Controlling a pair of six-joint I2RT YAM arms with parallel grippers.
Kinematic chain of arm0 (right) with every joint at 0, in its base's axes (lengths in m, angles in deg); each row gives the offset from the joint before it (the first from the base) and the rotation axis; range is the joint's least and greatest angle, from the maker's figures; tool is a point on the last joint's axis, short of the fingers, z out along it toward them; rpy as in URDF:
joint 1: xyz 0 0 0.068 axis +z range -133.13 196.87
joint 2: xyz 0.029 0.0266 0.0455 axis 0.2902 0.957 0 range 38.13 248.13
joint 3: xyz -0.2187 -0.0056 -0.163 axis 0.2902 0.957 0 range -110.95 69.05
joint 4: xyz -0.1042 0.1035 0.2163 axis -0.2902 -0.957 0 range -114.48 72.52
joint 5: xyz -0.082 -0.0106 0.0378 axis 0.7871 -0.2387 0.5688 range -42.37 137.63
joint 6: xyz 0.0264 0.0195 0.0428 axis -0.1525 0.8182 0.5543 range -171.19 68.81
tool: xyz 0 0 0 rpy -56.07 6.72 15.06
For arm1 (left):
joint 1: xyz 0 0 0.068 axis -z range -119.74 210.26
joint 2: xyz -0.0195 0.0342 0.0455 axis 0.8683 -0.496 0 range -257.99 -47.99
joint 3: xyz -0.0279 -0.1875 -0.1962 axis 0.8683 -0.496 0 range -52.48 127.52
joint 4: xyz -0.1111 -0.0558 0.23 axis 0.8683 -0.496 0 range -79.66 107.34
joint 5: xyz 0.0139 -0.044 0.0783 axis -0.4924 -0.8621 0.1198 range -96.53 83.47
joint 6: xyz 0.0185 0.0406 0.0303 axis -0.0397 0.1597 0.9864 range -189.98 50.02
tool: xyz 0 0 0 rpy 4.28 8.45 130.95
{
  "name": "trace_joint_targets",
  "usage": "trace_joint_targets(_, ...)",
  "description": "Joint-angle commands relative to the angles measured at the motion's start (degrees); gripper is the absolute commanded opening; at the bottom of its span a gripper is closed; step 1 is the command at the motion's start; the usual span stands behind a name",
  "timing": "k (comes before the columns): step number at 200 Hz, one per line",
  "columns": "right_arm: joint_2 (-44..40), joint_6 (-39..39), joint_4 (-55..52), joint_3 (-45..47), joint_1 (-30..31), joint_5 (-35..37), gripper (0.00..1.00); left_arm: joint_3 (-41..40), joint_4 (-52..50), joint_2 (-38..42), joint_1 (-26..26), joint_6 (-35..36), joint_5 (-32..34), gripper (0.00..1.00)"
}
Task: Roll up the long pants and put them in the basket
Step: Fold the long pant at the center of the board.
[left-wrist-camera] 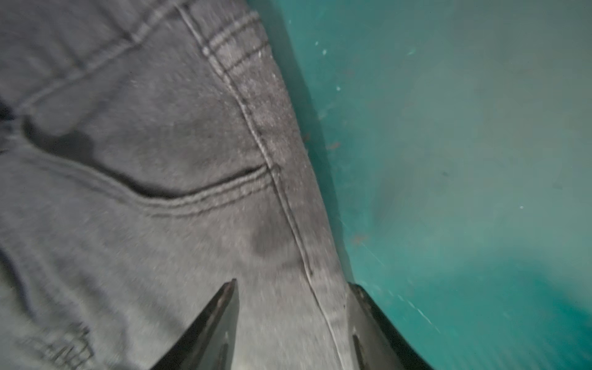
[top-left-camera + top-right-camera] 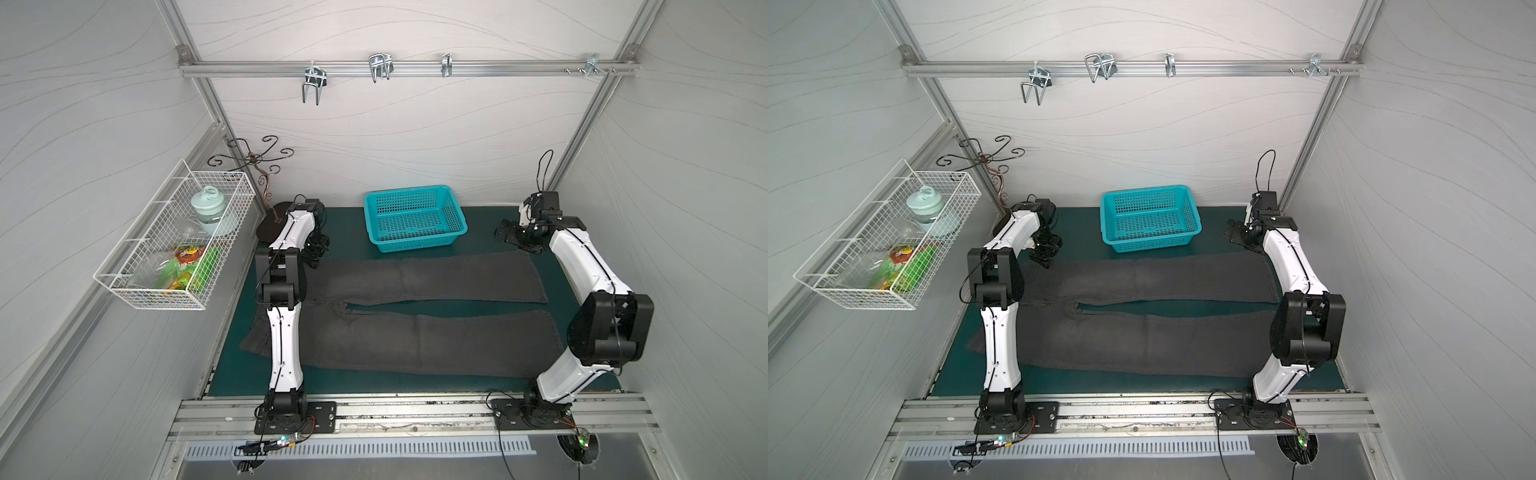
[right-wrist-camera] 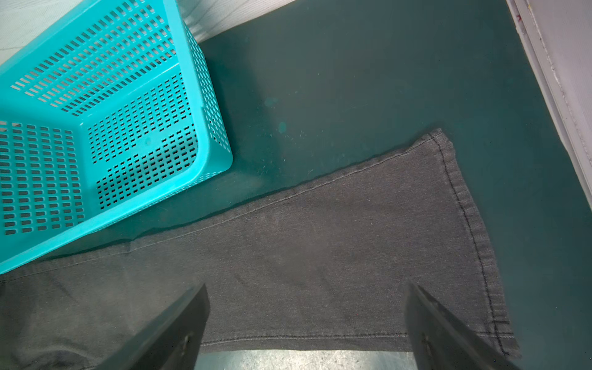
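Lying flat on the counter (image 2: 374, 380), the pants (image 2: 436, 332) had their waist under the left arm and both legs running toward the right arm, slightly apart. The left hand (image 1: 293, 283) sat low and released, jaws straddling the side seam by the pocket. The right hand (image 3: 307, 285) hung wide open over the far leg's cuff, holding nothing. A close there would likely catch only the edge, so the roll could skew. The gap between the legs could give a loose, uneven roll. The basket (image 2: 419, 245), just beside the far leg, could be knocked.
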Motion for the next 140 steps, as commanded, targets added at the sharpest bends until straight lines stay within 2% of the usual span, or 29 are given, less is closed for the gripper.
trace_joint_targets(1,0.45,-1.3,-2.03,-1.85,-0.27,0.21,0.99,1.92,-0.63,-2.83,0.14,-0.85,-0.08,0.58)
trace_joint_targets(55,1.02,-1.69,-3.04,-2.29,-0.05,0.41,0.99,2.43,1.52,-5.14,-0.12,-0.85,-0.73,0.56)
trace_joint_targets(112,3.02,-1.38,-3.45,-4.01,0.95,0.57,0.99,2.18,2.96,-4.05,-0.12,-1.16,-1.76,0.56)
trace_joint_targets(140,4.25,-1.39,-3.71,-4.99,1.96,1.05,0.99,4.41,2.72,-5.64,-0.47,-1.43,-3.21,0.56)
